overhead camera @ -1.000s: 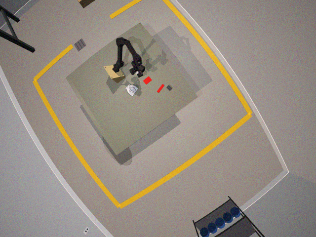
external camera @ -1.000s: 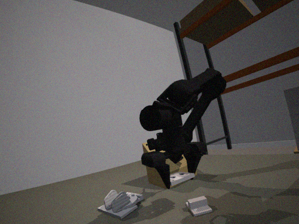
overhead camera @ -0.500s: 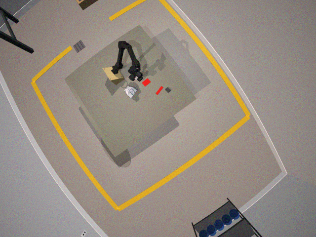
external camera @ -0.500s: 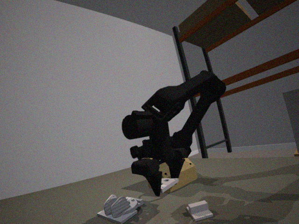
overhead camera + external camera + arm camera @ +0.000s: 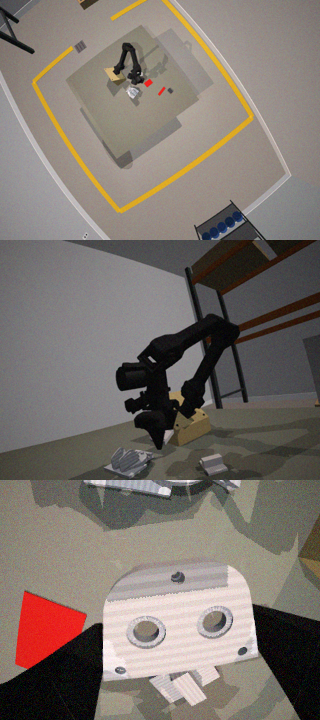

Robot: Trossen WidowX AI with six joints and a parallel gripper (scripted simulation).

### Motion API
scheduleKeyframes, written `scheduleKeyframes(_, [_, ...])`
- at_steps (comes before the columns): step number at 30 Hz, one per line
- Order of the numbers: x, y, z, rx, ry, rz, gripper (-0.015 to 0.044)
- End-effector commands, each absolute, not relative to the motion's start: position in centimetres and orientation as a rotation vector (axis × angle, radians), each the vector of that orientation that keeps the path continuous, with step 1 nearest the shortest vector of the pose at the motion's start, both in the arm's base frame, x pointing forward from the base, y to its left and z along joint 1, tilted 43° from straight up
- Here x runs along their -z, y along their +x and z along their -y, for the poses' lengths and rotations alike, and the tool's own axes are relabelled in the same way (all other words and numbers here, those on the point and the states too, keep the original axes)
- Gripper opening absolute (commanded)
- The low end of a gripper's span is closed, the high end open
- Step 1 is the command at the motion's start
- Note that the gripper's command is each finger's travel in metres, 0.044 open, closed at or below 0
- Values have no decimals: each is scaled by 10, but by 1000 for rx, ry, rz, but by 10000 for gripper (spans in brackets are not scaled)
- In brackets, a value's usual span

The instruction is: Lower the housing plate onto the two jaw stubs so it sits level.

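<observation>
The white housing plate (image 5: 175, 652) (image 5: 168, 436) is held between the fingers of my gripper (image 5: 175, 620). Its two ringed holes and three small dark holes show in the wrist view; in the exterior view a finger hides much of it. The gripper is above the table, not over the jaw base. The light grey base with the two jaws (image 5: 132, 92) (image 5: 127, 462) rests on the table just beyond the gripper. Both jaws lean up from it. Only its near edge (image 5: 132, 487) shows at the top of the wrist view. The stubs are too small to make out.
A tan wedge block (image 5: 111, 73) (image 5: 193, 432) stands close to the arm. A pale stepped block (image 5: 213, 464) lies right of the jaw base in the exterior view. A red square (image 5: 148, 82) (image 5: 47, 630), a red strip (image 5: 161, 91) and a small dark block (image 5: 170, 90) lie on the table.
</observation>
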State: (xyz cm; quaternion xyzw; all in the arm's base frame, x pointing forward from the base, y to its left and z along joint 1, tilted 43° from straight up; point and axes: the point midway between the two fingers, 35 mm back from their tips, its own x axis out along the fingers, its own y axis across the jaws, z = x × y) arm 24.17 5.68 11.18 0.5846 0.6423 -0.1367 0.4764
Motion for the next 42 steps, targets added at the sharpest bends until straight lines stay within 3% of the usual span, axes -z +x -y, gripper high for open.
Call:
scheduleKeyframes(1, [-103, 246, -47, 239, 1341, -1568, 351])
scheduleKeyframes(42, [-35, 252, 35, -540, 568, -1353, 351])
